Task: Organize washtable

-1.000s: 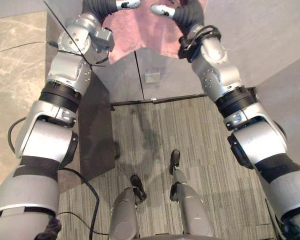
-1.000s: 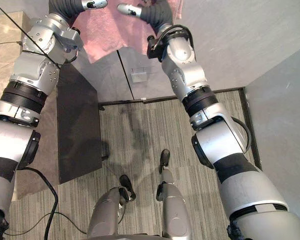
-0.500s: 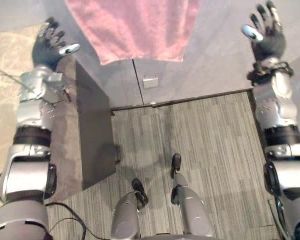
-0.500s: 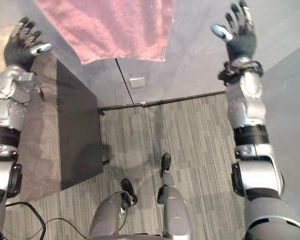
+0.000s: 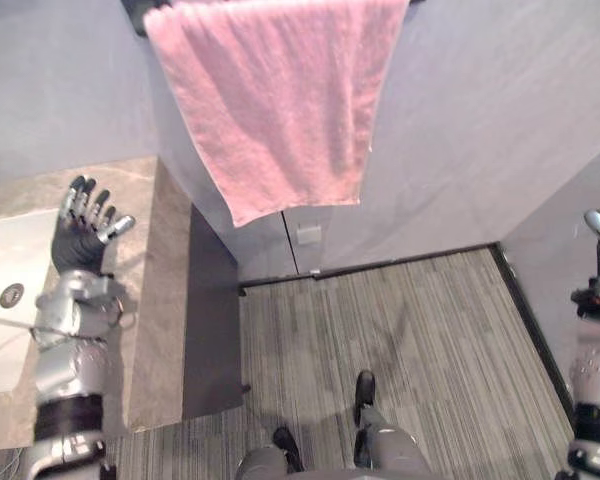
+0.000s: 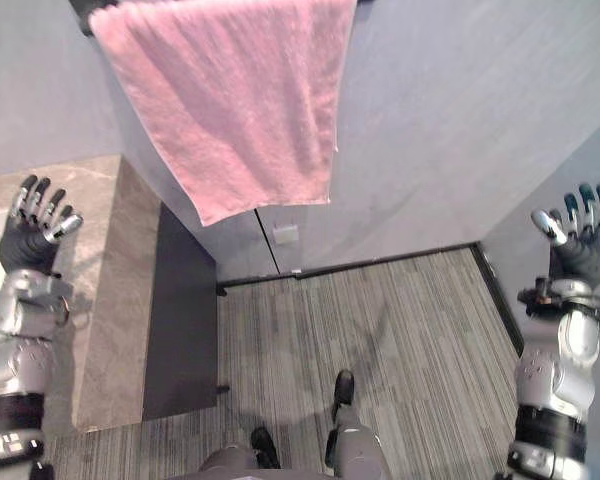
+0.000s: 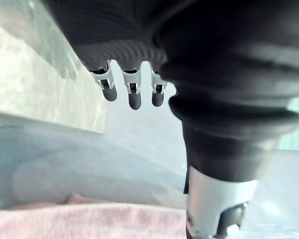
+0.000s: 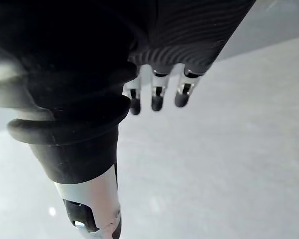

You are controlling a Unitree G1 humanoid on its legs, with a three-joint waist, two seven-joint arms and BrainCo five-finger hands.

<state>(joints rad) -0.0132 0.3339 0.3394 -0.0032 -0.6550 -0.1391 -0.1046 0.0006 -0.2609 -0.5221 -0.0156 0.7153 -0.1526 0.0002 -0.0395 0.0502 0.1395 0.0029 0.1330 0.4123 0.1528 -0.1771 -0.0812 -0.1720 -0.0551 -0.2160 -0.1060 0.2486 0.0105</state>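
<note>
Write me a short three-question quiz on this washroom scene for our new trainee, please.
1. True or false: the pink towel hangs spread out on the wall.
2. The left hand is: A) shut on the towel; B) open, above the marble counter; C) flat against the wall.
3. What does the right hand hold?
Key: 1 true; 2 B; 3 nothing, its fingers are open.

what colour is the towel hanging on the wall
The towel is plain pink; clearest in the left eye view.
</note>
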